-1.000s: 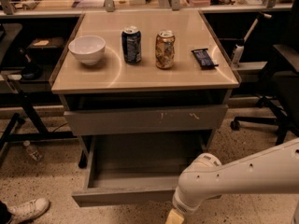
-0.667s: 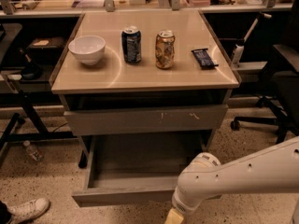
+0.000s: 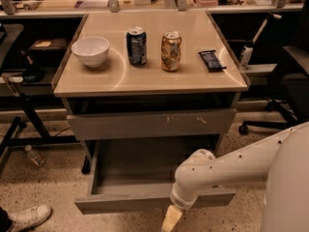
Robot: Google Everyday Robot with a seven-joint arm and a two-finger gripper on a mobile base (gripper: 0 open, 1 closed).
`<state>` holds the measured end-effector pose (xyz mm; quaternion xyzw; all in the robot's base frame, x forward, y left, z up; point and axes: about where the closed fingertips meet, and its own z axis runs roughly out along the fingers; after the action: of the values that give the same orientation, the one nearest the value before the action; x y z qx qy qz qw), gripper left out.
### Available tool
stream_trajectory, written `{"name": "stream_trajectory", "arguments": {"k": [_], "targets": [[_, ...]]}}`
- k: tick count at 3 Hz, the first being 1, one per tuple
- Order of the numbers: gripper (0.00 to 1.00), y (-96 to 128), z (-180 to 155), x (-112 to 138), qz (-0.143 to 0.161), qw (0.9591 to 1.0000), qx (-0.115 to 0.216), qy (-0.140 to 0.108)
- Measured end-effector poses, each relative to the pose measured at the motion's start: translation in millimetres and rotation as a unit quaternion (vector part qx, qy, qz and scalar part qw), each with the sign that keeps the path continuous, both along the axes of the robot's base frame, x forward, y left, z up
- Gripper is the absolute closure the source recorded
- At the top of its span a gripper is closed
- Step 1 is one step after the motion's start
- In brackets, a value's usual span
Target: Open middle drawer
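The middle drawer (image 3: 145, 197) is a wide, shallow grey drawer. It stands pulled out toward me, with its grey tray-like inside (image 3: 140, 170) showing and its plain flat front low in the camera view. Above it sits the taller grey drawer front with pale scratch marks (image 3: 149, 123), which is shut. My white arm (image 3: 227, 170) reaches in from the right and bends down in front of the open drawer's front, right of centre. My gripper (image 3: 170, 220) shows only as a cream piece at the bottom edge, just in front of the drawer front.
On the tan cabinet top (image 3: 193, 79) stand a white bowl (image 3: 91, 50), a blue can (image 3: 136, 45), a gold can (image 3: 171, 50) and a dark snack bar (image 3: 211, 60). A chair base (image 3: 270, 120) is at right, a desk leg (image 3: 29, 120) at left. A bottle (image 3: 35, 155) and a shoe (image 3: 26, 216) lie on the floor.
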<state>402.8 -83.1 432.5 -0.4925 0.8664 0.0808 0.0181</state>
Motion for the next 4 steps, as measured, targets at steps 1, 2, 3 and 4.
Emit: {"name": "stream_trajectory", "arguments": {"k": [1,2,3,4], "targets": [[0.19,1.7,-0.6,2.5,0.002,1.0,0.002,-0.001],[0.41,1.7,-0.6,2.5,0.002,1.0,0.002,-0.001],[0.66,1.7,-0.6,2.5,0.002,1.0,0.002,-0.001],[0.88,1.7,-0.6,2.5,0.002,1.0,0.002,-0.001]]}}
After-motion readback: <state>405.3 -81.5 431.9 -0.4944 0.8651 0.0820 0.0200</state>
